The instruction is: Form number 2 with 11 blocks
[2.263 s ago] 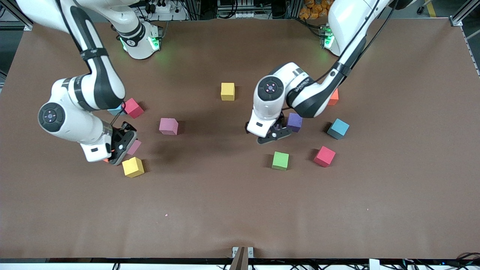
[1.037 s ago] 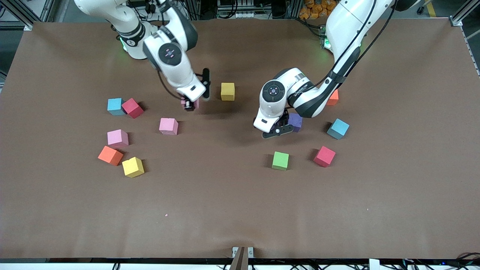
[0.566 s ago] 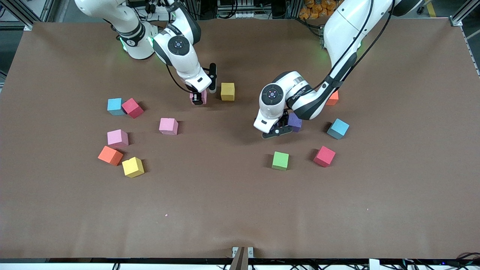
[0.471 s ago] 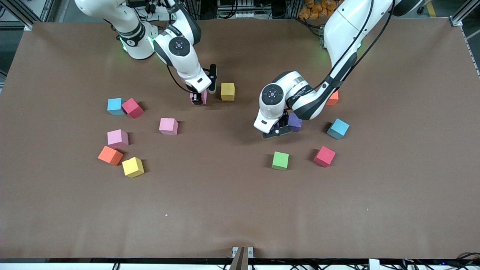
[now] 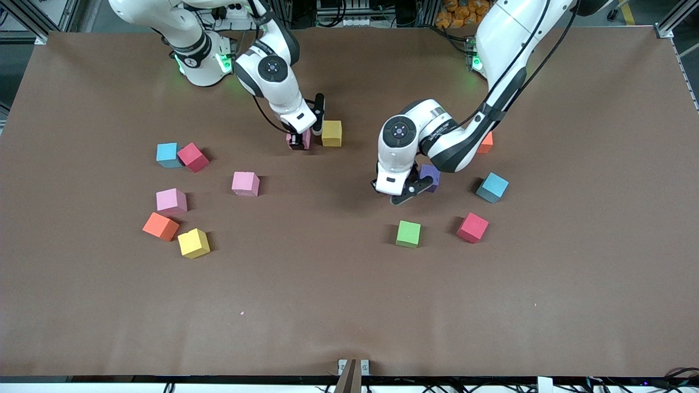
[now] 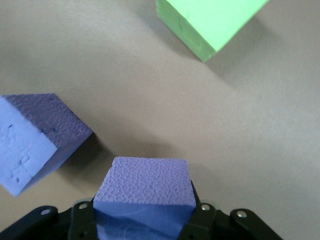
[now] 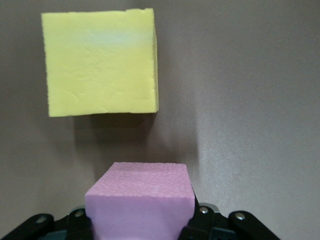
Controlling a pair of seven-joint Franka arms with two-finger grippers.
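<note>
The blocks lie scattered, and no number 2 is in view. My right gripper [image 5: 301, 142] [image 7: 140, 222] is shut on a pink block [image 5: 306, 138] [image 7: 141, 197], held low with a narrow gap to a yellow block [image 5: 331, 133] [image 7: 100, 62]. My left gripper [image 5: 403, 192] [image 6: 143, 222] is shut on a purple block [image 6: 142, 187], which the hand hides in the front view. A second purple block [image 5: 430, 176] [image 6: 35, 140] lies beside it on the table. The green block [image 5: 408, 233] [image 6: 210, 20] sits nearer the front camera than that gripper.
Toward the right arm's end lie a light blue block [image 5: 167, 154], a red one [image 5: 193, 157], two pink ones [image 5: 245, 183] [image 5: 171, 201], an orange one [image 5: 160, 226] and a yellow one [image 5: 193, 243]. Near the left arm lie red [image 5: 472, 227], blue [image 5: 492, 187] and half-hidden orange [image 5: 485, 142] blocks.
My right gripper has carried the pink block across the table and lowered it beside the yellow block. My left hand has turned slightly over the purple blocks.
</note>
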